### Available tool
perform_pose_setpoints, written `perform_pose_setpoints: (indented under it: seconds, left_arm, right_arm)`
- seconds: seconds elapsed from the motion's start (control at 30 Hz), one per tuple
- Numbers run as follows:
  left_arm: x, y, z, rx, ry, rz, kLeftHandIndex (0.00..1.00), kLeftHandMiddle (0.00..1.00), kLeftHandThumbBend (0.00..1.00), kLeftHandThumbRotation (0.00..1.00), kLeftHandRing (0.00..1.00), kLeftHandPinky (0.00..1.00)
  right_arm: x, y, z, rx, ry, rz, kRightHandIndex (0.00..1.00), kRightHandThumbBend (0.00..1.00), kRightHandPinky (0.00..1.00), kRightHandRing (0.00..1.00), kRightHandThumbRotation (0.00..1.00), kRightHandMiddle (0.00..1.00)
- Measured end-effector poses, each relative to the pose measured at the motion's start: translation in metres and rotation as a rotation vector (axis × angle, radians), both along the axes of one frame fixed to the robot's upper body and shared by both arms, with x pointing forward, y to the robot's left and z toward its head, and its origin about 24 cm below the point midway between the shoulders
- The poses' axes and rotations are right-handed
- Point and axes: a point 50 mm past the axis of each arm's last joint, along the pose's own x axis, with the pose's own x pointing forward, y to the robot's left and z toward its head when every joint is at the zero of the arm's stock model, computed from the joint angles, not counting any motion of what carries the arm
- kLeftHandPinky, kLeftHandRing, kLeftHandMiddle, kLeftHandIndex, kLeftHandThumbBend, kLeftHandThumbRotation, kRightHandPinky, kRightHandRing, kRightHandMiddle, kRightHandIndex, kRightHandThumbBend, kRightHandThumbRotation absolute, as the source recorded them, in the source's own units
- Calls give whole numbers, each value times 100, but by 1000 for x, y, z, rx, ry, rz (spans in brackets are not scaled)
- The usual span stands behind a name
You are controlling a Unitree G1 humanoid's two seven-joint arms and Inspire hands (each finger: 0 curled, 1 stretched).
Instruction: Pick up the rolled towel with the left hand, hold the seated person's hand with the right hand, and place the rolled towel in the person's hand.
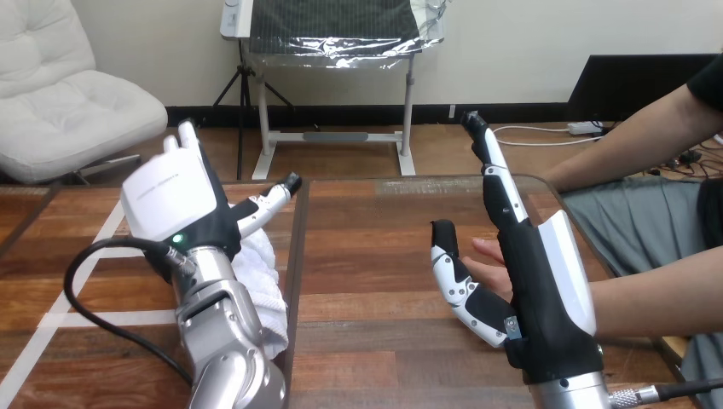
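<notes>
Wooden boards make up the desk (375, 341), with strips of white tape (102, 228) on its left part and a dark seam running front to back near the middle.

On the left part, just left of that seam, lies the rolled towel (260, 266), white and soft. The left hand (175, 200) is at its upper left with its white back shell turned to the camera, and much of the roll is visible. The towel shows below the hand and along the right side of the silver left forearm (222, 341). Whether the hand has a grip on the towel or is merely close to it, I cannot tell, since the palm side is hidden.

On the right part of the desk the right hand (537, 281) stands on edge. Its fingers (499, 183) are straight and point away across the desk, and its thumb is spread apart to the left. It is open and clasps nothing.

The person's hand (488, 266) lies palm up between that thumb and the palm, low over the desk and partly hidden behind the robot's hand. Contact between the two cannot be made out. The person's forearm (656, 294) reaches in from the right edge. A second arm of the person (631, 136) comes in at the upper right, beyond the desk's far corner.
</notes>
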Motion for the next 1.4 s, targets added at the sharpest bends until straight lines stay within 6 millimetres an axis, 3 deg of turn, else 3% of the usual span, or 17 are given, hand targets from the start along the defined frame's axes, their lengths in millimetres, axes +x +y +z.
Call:
perform_pose_setpoints:
  seconds: [0.3, 1.4]
  left_arm:
    - [3, -1, -9, -9, 111, 12, 99, 94, 95, 99, 86, 77]
    - [-1, 4, -48, 27, 311, 33, 92, 88, 98, 97, 82, 70]
  right_arm:
    - [1, -1, 0, -11, 15, 0, 100, 0, 100, 100, 0, 100]
    - [2, -5, 3, -43, 29, 4, 100, 0, 100, 100, 0, 100]
